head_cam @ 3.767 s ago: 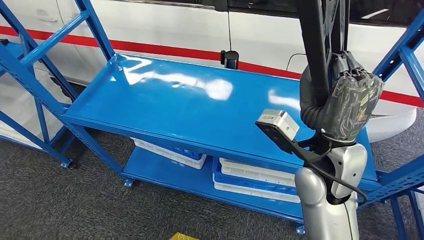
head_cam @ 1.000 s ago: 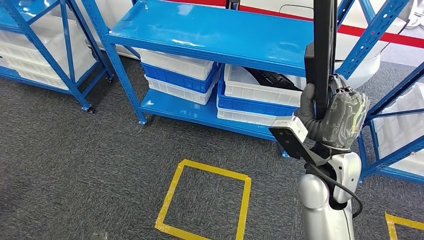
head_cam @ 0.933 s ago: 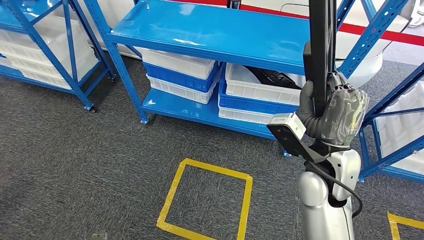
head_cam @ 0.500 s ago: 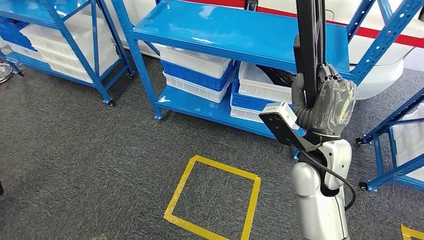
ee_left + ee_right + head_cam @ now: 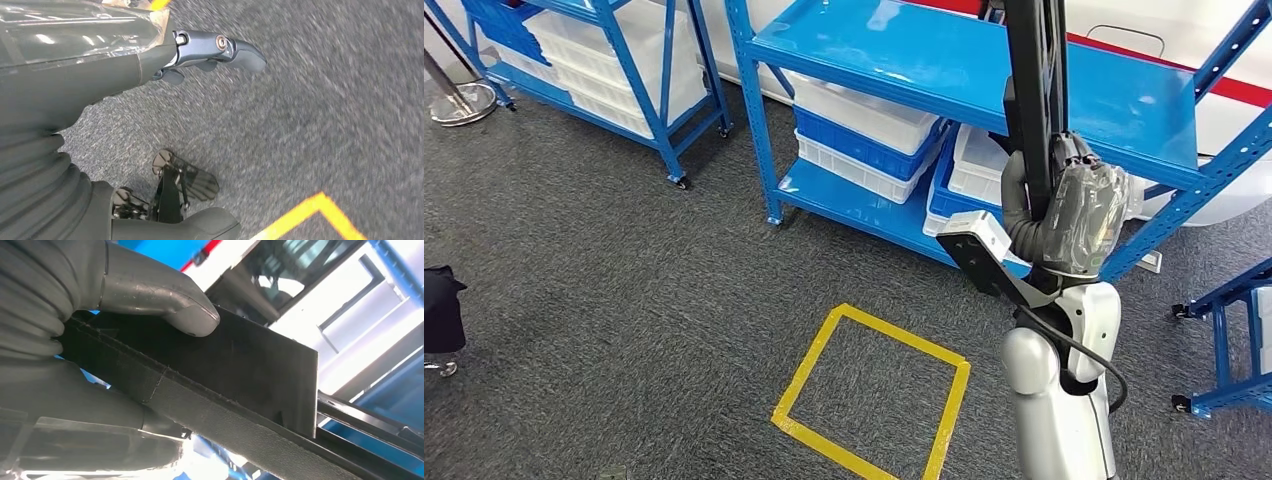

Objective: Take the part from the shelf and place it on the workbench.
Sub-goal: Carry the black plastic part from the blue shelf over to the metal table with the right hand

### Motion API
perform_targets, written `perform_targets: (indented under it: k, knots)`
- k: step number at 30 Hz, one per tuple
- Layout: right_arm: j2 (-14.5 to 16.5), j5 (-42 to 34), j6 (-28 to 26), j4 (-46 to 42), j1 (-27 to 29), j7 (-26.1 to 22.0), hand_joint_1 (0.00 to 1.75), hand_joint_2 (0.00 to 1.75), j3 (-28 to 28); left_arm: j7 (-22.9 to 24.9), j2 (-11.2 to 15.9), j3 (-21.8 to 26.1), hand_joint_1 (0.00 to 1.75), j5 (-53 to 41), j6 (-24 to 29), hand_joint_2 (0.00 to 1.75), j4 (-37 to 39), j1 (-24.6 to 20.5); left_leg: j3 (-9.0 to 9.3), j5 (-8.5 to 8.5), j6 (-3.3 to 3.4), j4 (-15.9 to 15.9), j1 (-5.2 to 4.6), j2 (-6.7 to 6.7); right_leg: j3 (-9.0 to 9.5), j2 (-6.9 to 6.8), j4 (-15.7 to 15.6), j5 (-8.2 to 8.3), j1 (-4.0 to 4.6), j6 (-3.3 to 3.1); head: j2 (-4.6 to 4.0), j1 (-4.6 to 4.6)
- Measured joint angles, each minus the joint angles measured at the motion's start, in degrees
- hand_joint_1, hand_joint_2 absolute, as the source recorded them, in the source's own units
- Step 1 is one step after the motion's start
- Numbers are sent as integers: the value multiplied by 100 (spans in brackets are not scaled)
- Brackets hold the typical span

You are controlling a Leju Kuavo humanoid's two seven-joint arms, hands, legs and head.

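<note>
Head view, one black part (image 5: 1034, 90) gripped upright by right robot hand (image 5: 1064, 215), left robot hand (image 5: 150, 55) holding nothing, two blue shelves (image 5: 944, 60)

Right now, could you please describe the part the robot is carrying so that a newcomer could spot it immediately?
Start at the blue shelf rack on the right of the head view. In front of it the right hand grips the part, a long black flat strip standing upright. It is the one dark, slim thing rising past the shelf, unlike the white and blue bins below.
</note>
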Motion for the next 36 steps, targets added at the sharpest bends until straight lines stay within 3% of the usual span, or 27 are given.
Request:
perform_targets:
  k: [2,4,7,9,10,13,14,15,17,19,20,22,24,26,28,29,30,31,33,34,36]
  knots:
    - [22,-47,-28,-6,67,-19,175,175,-1,10,-27,30,0,22,71,175,0,-2,-9,31,-11,9,-33,-120,404,122,-866,348,13,16,0,0]
    - [44,-84,-50,-10,104,-41,175,175,-2,15,-52,44,0,31,114,175,-1,-6,-29,50,-30,29,-67,-186,625,252,-1373,515,25,-17,0,-4]
    - [53,-97,-59,-11,120,-53,175,175,-2,16,-59,51,0,32,129,175,-2,-8,-41,55,-38,38,-81,-208,647,270,-1448,538,27,-34,0,-9]
    - [70,-163,-91,-11,187,-101,175,175,-5,40,-68,67,0,33,157,175,-1,-3,-55,83,-79,21,-54,-242,641,222,-1442,560,38,-60,0,-6]
    - [102,-237,-131,-13,282,-165,175,175,-12,61,-73,84,0,38,192,175,0,1,-136,-32,-145,182,-33,-161,642,149,-1456,601,26,-102,0,-20]
    - [192,-451,-225,-17,625,-352,175,175,-46,99,-81,150,0,85,315,175,0,6,-660,-727,-365,1429,51,192,625,-134,-1496,704,-12,-202,0,-62]
    - [203,-483,-228,-17,691,-374,175,175,-56,101,-83,169,0,104,342,175,0,6,-728,-801,-395,1654,78,225,614,-201,-1491,704,-11,-201,0,-62]
    - [214,-503,-229,-17,736,-391,175,175,-63,102,-84,188,0,120,359,175,0,7,-645,-729,-411,1566,97,244,610,-256,-1486,704,-12,-200,0,-63]
    - [248,-545,-229,-19,786,-432,175,175,-74,104,-82,217,0,147,409,175,0,2,-172,-429,-417,798,113,400,615,-358,-1481,699,-6,-189,0,-63]
    - [286,-585,-229,-24,800,-483,175,175,-80,110,-82,246,0,165,462,175,-1,-14,191,-246,-361,140,80,547,610,-438,-1473,693,35,-152,0,-56]
    - [306,-597,-229,-28,811,-506,175,175,-83,113,-84,262,0,182,483,175,-2,-22,231,-242,-320,35,53,566,605,-476,-1473,693,53,-121,0,-48]
    - [344,-611,-230,-38,838,-531,175,175,-87,114,-87,303,0,210,516,175,-2,-26,201,-203,-223,14,40,454,588,-525,-1468,682,53,-59,0,-34]
    - [372,-619,-230,-50,852,-541,175,175,-91,114,-97,343,0,227,533,175,-2,-27,191,-151,-134,-29,53,359,511,-372,-1315,562,29,-22,0,-30]
    - [373,-626,-230,-61,864,-549,175,175,-94,114,-106,358,0,231,538,175,-2,-40,167,-112,-71,-46,54,257,221,-126,-672,244,13,-64,0,-13]
    - [363,-633,-229,-66,898,-552,175,175,-96,114,-110,360,0,231,538,175,-2,-53,128,-87,-35,-44,41,139,-133,-31,98,-43,10,-100,0,1]
    - [360,-636,-228,-66,922,-555,175,175,-96,114,-111,362,0,232,541,175,-2,-54,114,-75,-31,-42,36,75,-214,-19,269,-77,7,-84,0,2]
    - [358,-639,-228,-66,942,-559,175,175,-96,114,-111,364,0,234,548,175,-2,-54,107,-65,-36,-39,34,11,-170,-14,183,-10,2,-48,0,5]
    - [357,-643,-227,-68,958,-567,175,175,-96,114,-111,369,0,238,559,175,-2,-53,103,-57,-45,-32,34,-58,-29,6,-96,125,-9,-2,0,6]
    - [358,-663,-224,-88,979,-587,175,175,-96,117,-110,387,0,245,596,175,-2,-56,88,-46,-75,0,27,-181,361,143,-894,433,-33,65,0,7]
    - [358,-682,-221,-113,996,-598,175,175,-96,121,-110,399,0,246,620,175,-2,-56,67,-38,-102,16,24,-229,499,205,-1181,532,-35,64,0,7]
    - [358,-730,-214,-169,1041,-612,175,175,-97,130,-107,420,0,246,656,175,-2,-50,16,-8,-171,30,25,-304,579,251,-1373,596,-12,12,0,5]
